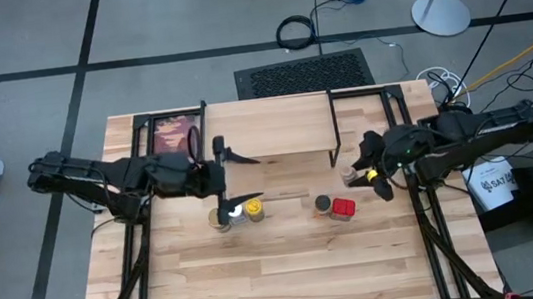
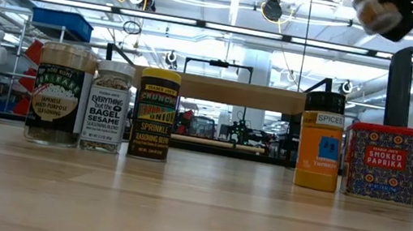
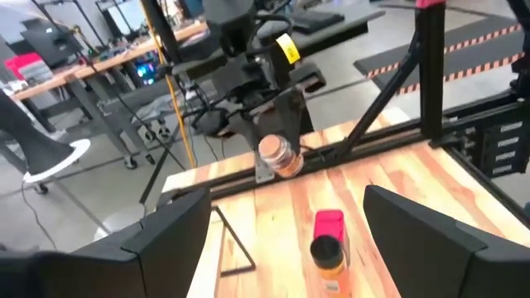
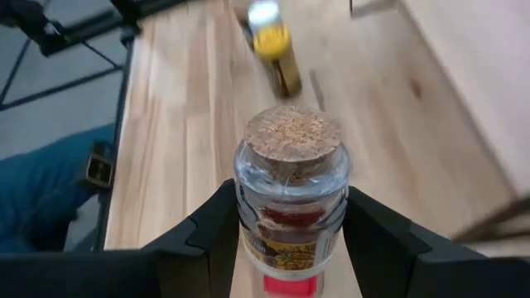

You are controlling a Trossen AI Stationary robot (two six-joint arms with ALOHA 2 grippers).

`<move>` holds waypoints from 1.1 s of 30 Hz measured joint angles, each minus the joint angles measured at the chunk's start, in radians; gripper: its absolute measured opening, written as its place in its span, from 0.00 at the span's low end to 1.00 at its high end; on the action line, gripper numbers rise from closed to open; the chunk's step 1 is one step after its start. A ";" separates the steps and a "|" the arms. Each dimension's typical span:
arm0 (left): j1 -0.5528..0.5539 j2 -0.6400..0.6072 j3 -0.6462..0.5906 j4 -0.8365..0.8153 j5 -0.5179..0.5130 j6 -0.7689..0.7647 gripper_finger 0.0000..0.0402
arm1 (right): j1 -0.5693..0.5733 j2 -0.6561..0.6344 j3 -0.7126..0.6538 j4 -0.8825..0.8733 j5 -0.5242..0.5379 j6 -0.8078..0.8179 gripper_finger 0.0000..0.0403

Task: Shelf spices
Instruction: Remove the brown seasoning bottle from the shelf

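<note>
The right gripper [image 4: 290,240] holds a small cork-stoppered glass jar [image 4: 290,194] between its two dark fingers [image 4: 207,236], which press against the jar's sides. In the high view this right gripper [image 1: 362,172] is at the right side of the desk [image 1: 290,268], just off the right end of the shelf [image 1: 271,141]. In the low view the held jar [image 2: 376,13] hangs high in the air, above the red tin.

The left gripper [image 1: 232,182] is over the left half of the desk, its fingers [image 3: 170,236] spread wide with nothing between them. It hovers above the group of three jars near the desk's middle.

The shelf, a light-wood plank on thin black legs, stands toward the far edge of the desk; no jar shows on it in the high view.

Five spices stand on the desk in front of it. On the left, close together in a row, are a Japanese multi-purpose seasoning jar [image 2: 60,94], an Everything but the Bagel sesame jar [image 2: 107,107] and a yellow-lidded sprinkle seasoning jar [image 2: 155,114]. Well apart to the right are an orange jar with a dark lid [image 2: 321,141] and, just beside it, a red smoked paprika tin [image 2: 381,162].

A flat reddish picture in a black frame [image 1: 173,135] lies at the far left corner of the desk.
</note>
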 joint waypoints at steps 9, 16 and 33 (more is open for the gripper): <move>-0.017 0.000 -0.001 -0.072 -0.018 -0.056 0.81 | 0.172 -0.005 -0.024 -0.166 0.080 0.253 0.43; -0.018 0.000 -0.001 -0.073 -0.020 -0.063 0.81 | 0.363 -0.021 -0.177 -0.062 0.218 0.491 0.43; -0.017 0.000 -0.001 -0.061 -0.020 -0.044 0.81 | 0.694 0.078 -0.383 0.149 0.463 0.865 0.43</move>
